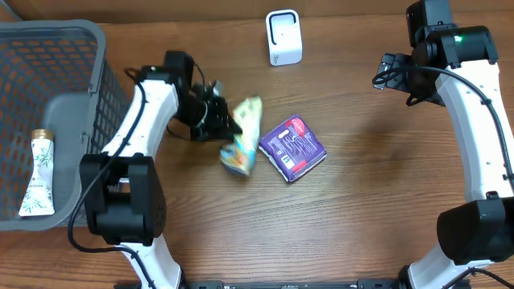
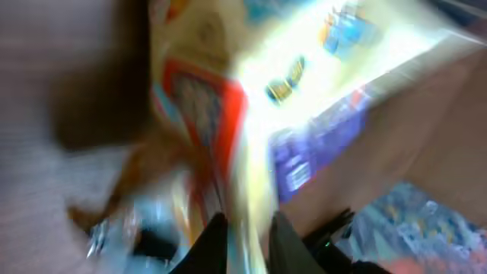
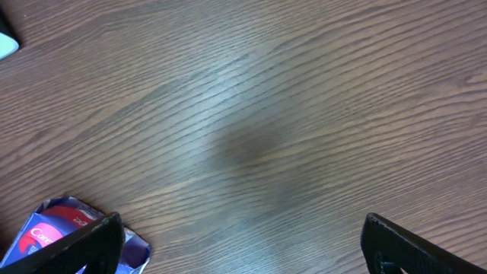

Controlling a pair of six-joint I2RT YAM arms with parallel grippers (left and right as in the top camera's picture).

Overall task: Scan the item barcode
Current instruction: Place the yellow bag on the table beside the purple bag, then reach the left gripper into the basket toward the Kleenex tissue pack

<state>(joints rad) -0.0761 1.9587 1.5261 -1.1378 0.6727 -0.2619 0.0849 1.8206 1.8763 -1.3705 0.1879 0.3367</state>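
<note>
My left pincer (image 1: 215,120) gripped the snack packet (image 1: 245,136) just beside the purple box (image 1: 293,148); my right pincer (image 3: 242,224) gaped empty. I'd let it go onto the table.

The left wrist view is smeared with blur, so the snack pouch (image 2: 228,114) shows no readable print. At 7 o'clock in the right wrist view, the edge cuts off the purple box (image 3: 55,225).
</note>
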